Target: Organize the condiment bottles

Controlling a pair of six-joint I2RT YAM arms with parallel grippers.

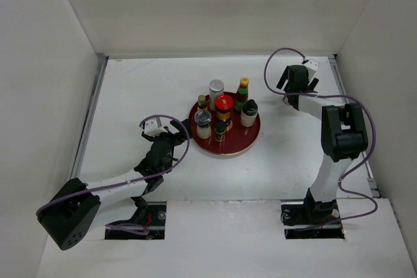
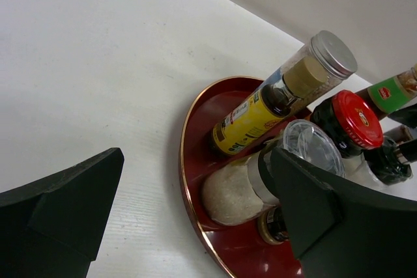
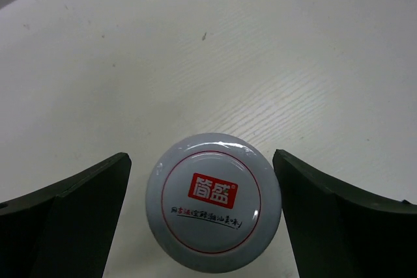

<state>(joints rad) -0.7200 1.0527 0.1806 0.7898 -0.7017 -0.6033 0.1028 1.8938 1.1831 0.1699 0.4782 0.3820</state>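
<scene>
Several condiment bottles stand on the round red tray (image 1: 251, 140): a silver-capped one (image 1: 215, 89), a red-capped one (image 1: 224, 105), a tall green orange-capped one (image 1: 242, 92) and a black-capped white one (image 1: 249, 113). My left gripper (image 1: 163, 133) is open just left of the tray. Its wrist view shows the tray rim (image 2: 185, 161), the silver-capped bottle (image 2: 287, 89) and a clear-lidded jar of white grains (image 2: 241, 190) by the right finger (image 2: 313, 206). At the back right, my right gripper (image 1: 298, 81) is open around a grey-lidded jar (image 3: 214, 203).
White walls enclose the table on the left, back and right. The right arm's purple cable (image 1: 273, 63) loops above the table beside the gripper. Both arm bases sit at the near edge.
</scene>
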